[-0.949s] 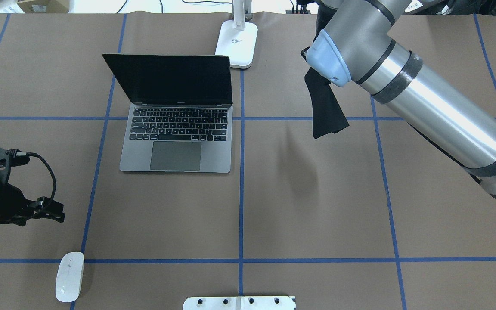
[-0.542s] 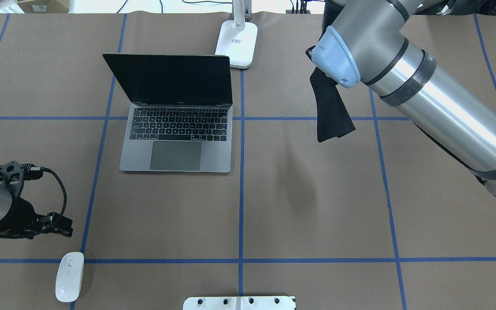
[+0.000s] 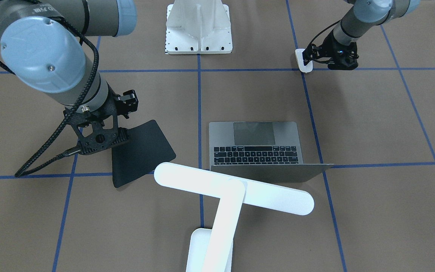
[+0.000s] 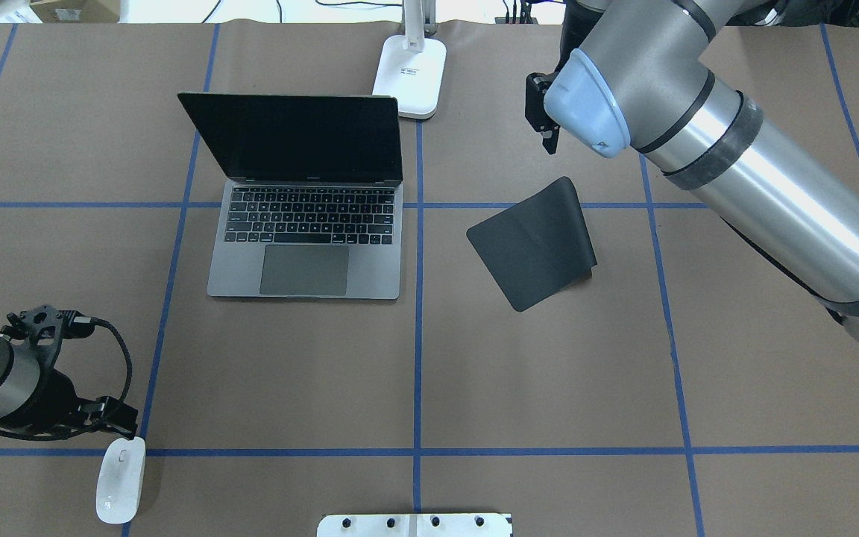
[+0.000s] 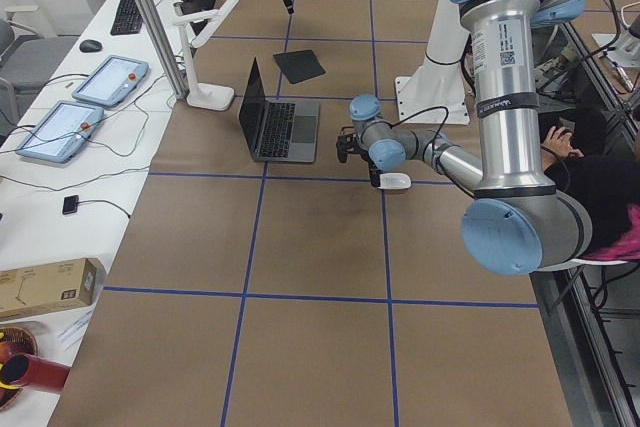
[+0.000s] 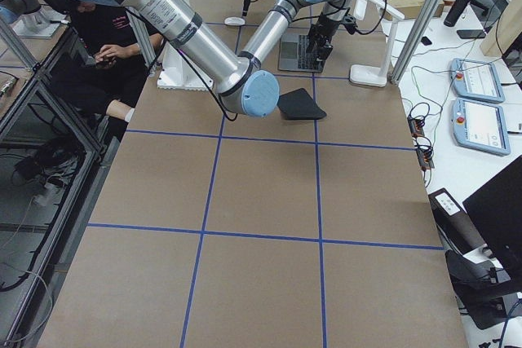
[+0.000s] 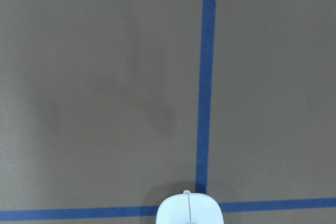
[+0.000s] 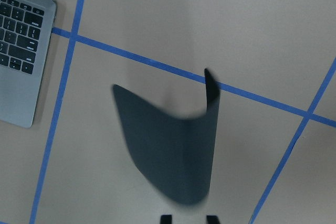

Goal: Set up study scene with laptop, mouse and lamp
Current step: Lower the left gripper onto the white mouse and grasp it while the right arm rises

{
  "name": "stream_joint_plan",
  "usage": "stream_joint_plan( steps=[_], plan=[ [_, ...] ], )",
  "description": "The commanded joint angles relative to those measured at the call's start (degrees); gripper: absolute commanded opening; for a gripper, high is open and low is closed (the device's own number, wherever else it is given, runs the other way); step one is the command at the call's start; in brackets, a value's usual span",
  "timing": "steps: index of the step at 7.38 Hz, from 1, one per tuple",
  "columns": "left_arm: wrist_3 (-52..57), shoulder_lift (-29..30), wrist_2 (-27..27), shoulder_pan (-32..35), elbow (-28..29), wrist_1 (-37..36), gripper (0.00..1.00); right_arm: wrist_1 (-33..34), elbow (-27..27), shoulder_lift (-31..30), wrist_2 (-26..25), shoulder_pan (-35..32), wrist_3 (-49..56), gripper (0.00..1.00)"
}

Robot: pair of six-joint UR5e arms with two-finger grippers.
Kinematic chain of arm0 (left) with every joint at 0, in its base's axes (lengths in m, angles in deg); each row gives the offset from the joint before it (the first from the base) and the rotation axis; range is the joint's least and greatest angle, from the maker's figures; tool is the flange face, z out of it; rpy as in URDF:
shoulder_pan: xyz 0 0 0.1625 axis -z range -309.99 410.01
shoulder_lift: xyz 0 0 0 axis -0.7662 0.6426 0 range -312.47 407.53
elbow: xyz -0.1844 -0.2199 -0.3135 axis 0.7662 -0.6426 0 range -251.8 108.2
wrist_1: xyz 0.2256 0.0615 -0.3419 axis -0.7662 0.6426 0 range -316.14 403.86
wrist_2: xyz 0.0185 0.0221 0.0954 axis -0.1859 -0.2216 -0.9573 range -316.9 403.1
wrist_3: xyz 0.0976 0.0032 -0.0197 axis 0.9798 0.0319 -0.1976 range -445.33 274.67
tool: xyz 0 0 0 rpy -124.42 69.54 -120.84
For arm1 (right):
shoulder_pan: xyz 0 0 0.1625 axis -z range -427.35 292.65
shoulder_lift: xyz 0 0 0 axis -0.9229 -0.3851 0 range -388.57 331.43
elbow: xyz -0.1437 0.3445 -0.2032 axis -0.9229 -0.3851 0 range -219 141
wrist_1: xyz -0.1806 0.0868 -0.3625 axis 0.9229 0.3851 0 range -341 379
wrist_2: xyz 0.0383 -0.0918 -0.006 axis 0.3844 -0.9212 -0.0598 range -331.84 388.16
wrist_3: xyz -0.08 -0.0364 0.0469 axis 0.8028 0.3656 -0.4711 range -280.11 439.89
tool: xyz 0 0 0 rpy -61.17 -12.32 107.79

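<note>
On the table point(image 4: 549, 373), the lamp point(image 3: 232, 189) is seen standing at the far edge, just behind the opened laptop point(image 4: 303, 224). A black pad point(image 4: 534, 246) is laid to the laptop's right, one edge curled up, beneath the right tool point(image 8: 189, 219), whose fingers are spread and empty. The left tool point(image 4: 116, 419) is held just beside the mouse point(image 4: 121, 479) at the near left; whether it is spread cannot be told.

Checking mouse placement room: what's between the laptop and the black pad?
Nothing but bare table cover and two crossing blue tape lines between laptop and pad, per overhead view.
</note>
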Motion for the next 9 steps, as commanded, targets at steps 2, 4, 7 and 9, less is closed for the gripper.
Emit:
stream_joint_plan(
  steps=[2, 4, 7, 9],
  plan=[
    [0.0, 0.6, 0.1, -2.9, 1.6, -0.1, 0.99, -6.0, 0.1, -3.0, -0.1, 0.0, 1.6, 1.00],
    [0.0, 1.2, 0.2, -3.7, 2.9, -0.1, 0.99, -6.0, 1.5, -3.1, -0.3, 0.0, 2.1, 1.00],
    [-2.0, 2.9, 0.8, -4.0, 4.1, -0.1, 0.99, -5.9, 2.3, -3.4, -1.8, 0.0, 2.0, 1.00],
    [-2.1, 3.0, 0.9, -4.1, 4.9, 0.1, 0.86, -5.9, 2.6, -3.4, -1.9, 0.0, 2.0, 1.00]
  ],
)
